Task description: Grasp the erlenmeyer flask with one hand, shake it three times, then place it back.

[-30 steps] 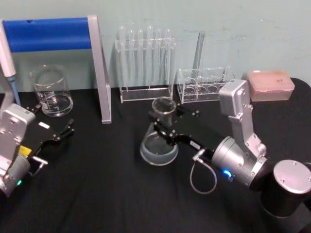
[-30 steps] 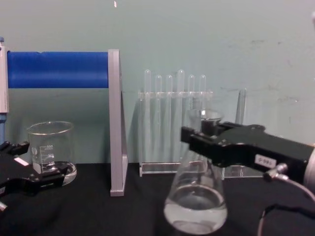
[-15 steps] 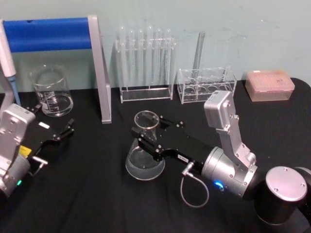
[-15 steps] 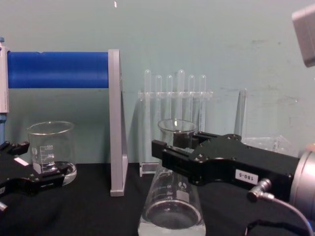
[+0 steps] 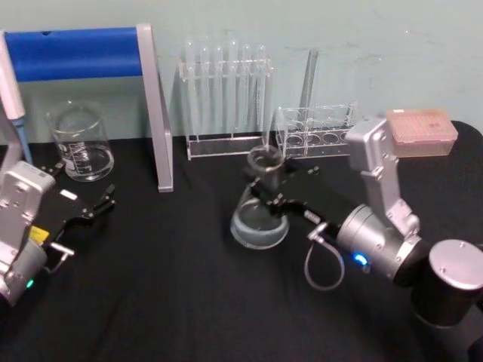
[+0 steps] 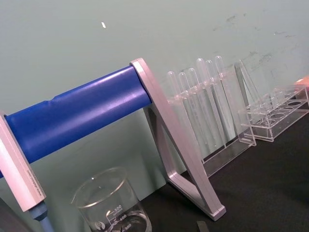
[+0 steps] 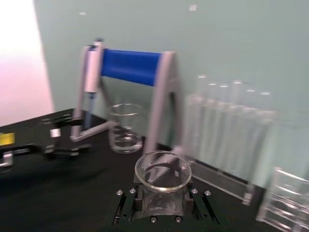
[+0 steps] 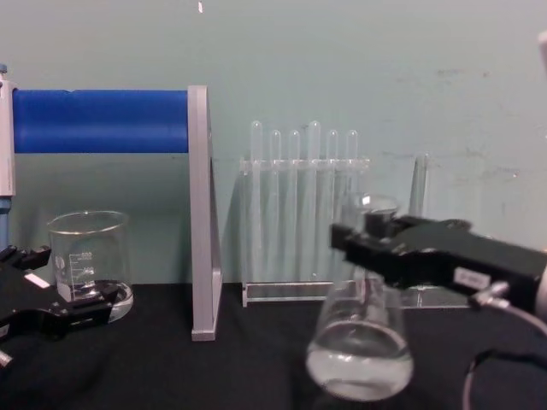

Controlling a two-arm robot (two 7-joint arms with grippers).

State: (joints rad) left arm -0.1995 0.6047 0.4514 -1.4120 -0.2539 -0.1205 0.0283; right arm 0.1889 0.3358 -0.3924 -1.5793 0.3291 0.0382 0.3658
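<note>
The erlenmeyer flask [image 5: 259, 213] is clear glass with a little clear liquid in its wide base. It hangs near the middle of the black table, slightly tilted, and looks just clear of the surface in the chest view [image 8: 360, 352]. My right gripper [image 5: 266, 186] is shut on the flask's neck just below the rim, reaching in from the right [image 8: 369, 236]. The right wrist view looks down on the flask's round rim [image 7: 163, 169] between the black jaws. My left gripper [image 5: 84, 202] rests parked and open at the table's left [image 8: 51, 309].
A glass beaker [image 5: 80, 143] stands at back left beside a pipette stand with a blue bar [image 5: 75, 51]. A test tube rack [image 5: 226, 98], a second clear rack [image 5: 317, 130] and a pink tip box [image 5: 421, 130] line the back wall behind the flask.
The right gripper swung the flask left and toward me half a second ago. It has now carried it back right and farther away. The left arm has not moved.
</note>
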